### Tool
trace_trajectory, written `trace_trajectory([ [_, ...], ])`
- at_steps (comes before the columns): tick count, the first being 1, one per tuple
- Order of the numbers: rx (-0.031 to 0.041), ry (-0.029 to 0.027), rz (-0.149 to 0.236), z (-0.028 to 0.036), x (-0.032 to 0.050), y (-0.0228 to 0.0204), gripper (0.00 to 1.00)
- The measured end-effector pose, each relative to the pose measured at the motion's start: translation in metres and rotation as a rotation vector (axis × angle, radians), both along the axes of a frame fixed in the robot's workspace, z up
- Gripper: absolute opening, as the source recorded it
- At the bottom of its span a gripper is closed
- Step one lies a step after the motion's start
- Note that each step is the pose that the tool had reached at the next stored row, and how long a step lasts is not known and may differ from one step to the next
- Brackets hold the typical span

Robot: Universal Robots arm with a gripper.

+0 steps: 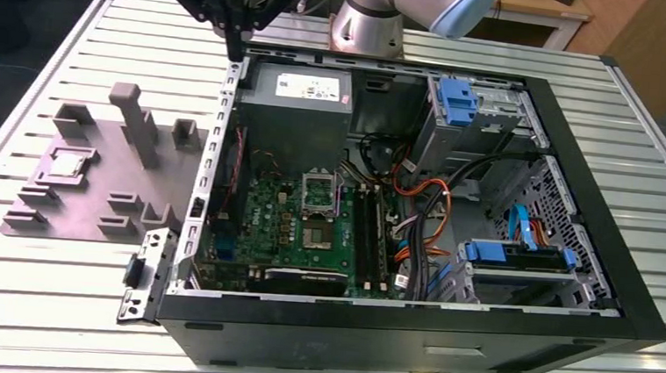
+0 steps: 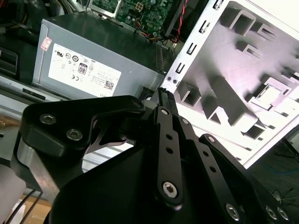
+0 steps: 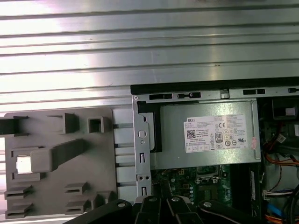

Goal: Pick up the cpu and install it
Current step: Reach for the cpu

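The cpu (image 1: 68, 162) is a small pale square lying in a recess of the grey plastic fixture (image 1: 98, 189) on the exterior view's left, outside the computer case. It also appears as a bright square in both wrist views (image 3: 24, 164) (image 2: 263, 95). My gripper (image 1: 236, 49) hangs high over the case's back left corner, above the power supply's edge and well away from the cpu. Its black fingers (image 2: 162, 99) meet at a point and hold nothing. The green motherboard (image 1: 270, 213) with its silver socket frame (image 1: 319, 188) lies inside the open case.
The black case (image 1: 417, 333) lies on its side on a ribbed metal table (image 1: 43, 307). Inside are a grey power supply (image 1: 297, 105), blue drive brackets (image 1: 516, 255), memory sticks and orange cables (image 1: 414, 210). The fixture carries several upright grey blocks (image 1: 133, 120).
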State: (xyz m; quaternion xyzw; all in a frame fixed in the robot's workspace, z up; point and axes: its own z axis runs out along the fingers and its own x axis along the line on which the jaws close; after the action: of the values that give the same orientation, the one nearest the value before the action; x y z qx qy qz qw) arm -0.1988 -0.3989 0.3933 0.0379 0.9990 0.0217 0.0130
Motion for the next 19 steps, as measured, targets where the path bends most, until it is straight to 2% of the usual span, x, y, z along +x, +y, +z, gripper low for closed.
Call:
trace_trajectory([
  [19,-0.0001,0.0,0.0,0.0,-0.0062,0.0,0.11],
])
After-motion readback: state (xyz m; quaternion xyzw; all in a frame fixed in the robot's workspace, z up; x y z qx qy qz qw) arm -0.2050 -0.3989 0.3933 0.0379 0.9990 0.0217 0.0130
